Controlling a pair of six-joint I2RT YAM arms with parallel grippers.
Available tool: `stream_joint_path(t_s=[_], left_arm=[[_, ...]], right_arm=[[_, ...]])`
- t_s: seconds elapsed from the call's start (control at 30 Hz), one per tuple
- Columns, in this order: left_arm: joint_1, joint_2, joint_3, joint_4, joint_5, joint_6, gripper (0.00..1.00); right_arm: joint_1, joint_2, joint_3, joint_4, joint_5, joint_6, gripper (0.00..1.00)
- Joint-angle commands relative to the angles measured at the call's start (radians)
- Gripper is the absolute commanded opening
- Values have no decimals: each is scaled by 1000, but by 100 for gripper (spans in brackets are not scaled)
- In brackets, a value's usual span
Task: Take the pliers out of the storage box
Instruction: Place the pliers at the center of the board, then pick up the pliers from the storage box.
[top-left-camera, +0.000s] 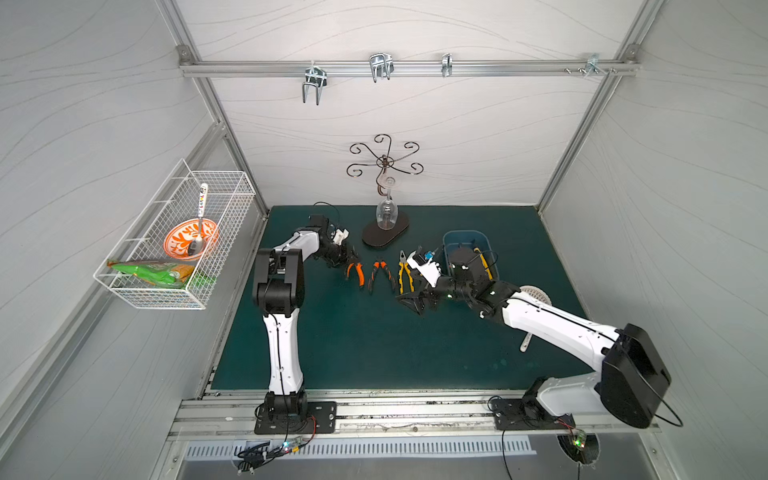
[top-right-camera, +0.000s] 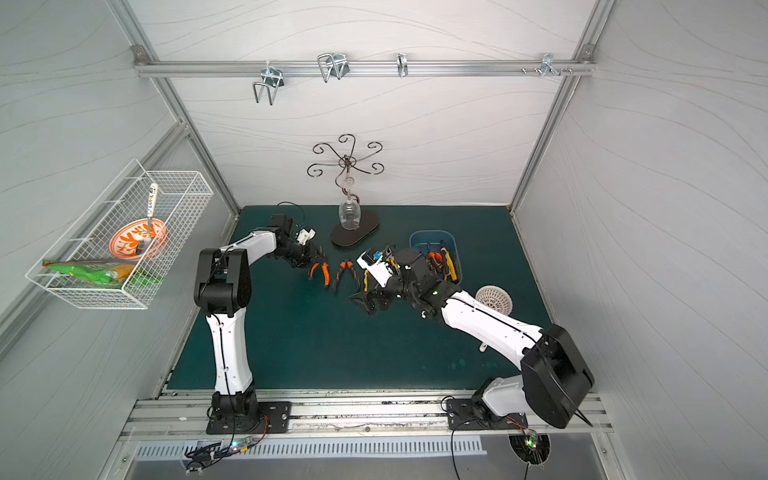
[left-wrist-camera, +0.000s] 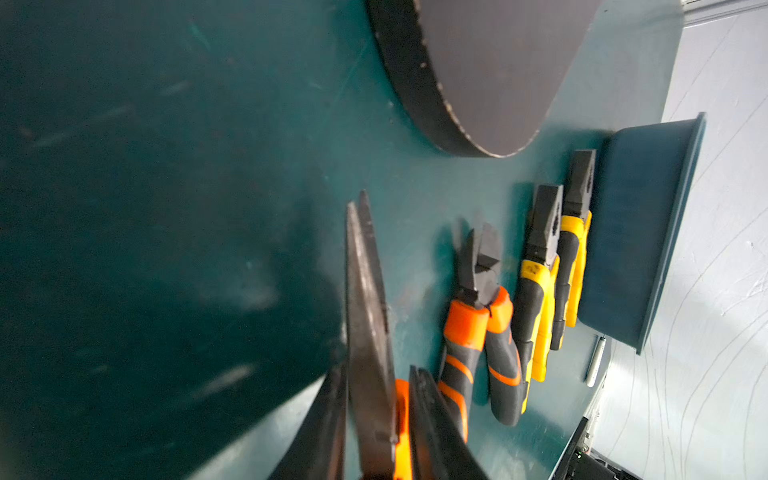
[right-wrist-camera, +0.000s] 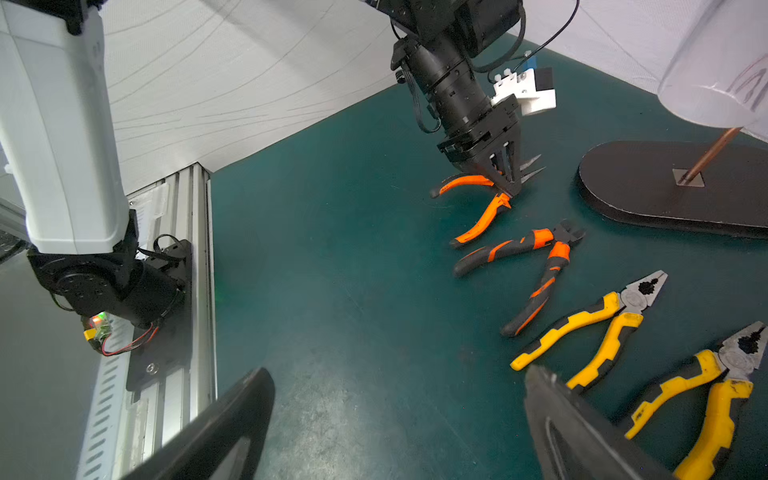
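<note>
Over the green mat (top-left-camera: 374, 353), left gripper (right-wrist-camera: 508, 185) clamps orange long-nose pliers (right-wrist-camera: 480, 222); right gripper's (right-wrist-camera: 399, 374) jaws stand wide apart.
</note>
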Motion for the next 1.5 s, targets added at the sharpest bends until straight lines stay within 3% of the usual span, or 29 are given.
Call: stream_joint_path(t_s=[0.0, 0.17, 0.33, 0.5, 0.7, 0.83, 1.13, 1.3, 1.47], left_arm=[[1, 42, 62, -71, -26, 4, 16], [0, 49, 85, -91, -64, -1, 32], [1, 20, 70, -88, -111, -14, 58], [1, -45, 9, -54, -213, -77, 73], [1, -175, -123, 29, -334, -168, 87], [-35, -325, -273, 103, -494, -151, 97], [-257, -650, -566, 201, -619, -195, 99], [-415, -805, -681, 295, -554, -205, 100], [-554, -891, -741, 415, -466, -179, 100]], right_arm=[[5, 11, 18, -22, 37, -17, 99], [5, 1, 15, -28, 79, -21, 99], [-7, -26, 5, -17, 142, -11, 99], [-50, -61, -10, -6, 201, 31, 99], [-100, -89, -12, -26, 319, 90, 99], [-162, -72, 19, -97, 398, 192, 99], [-325, -29, 85, -262, 414, 234, 99], [-411, 30, 143, -339, 419, 238, 99], [-473, 146, 237, -445, 470, 249, 90]])
